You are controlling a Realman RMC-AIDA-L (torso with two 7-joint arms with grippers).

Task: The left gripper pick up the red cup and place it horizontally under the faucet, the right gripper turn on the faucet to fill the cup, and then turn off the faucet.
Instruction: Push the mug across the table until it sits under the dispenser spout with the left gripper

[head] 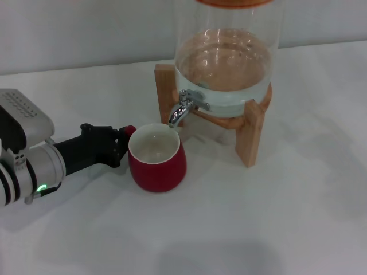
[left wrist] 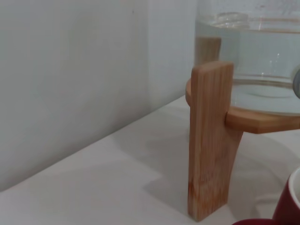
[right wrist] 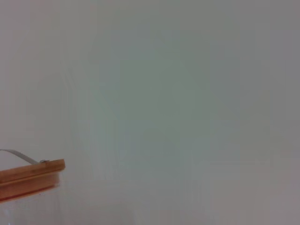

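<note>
The red cup [head: 156, 163] stands upright on the white table, its cream inside empty and its rim right below the spout of the chrome faucet [head: 184, 106]. From the left, my left gripper [head: 124, 141] reaches in low over the table. Its black fingers are closed on the cup's small red handle. In the left wrist view only a sliver of the red cup [left wrist: 288, 206] shows beside the stand's leg. The right gripper is out of view.
The glass dispenser [head: 226, 57] holds water and rests on a wooden stand [head: 250, 134] behind the cup; one stand leg [left wrist: 209, 140] is close to the left wrist. The dispenser's wooden lid [right wrist: 30, 178] shows in the right wrist view against a plain wall.
</note>
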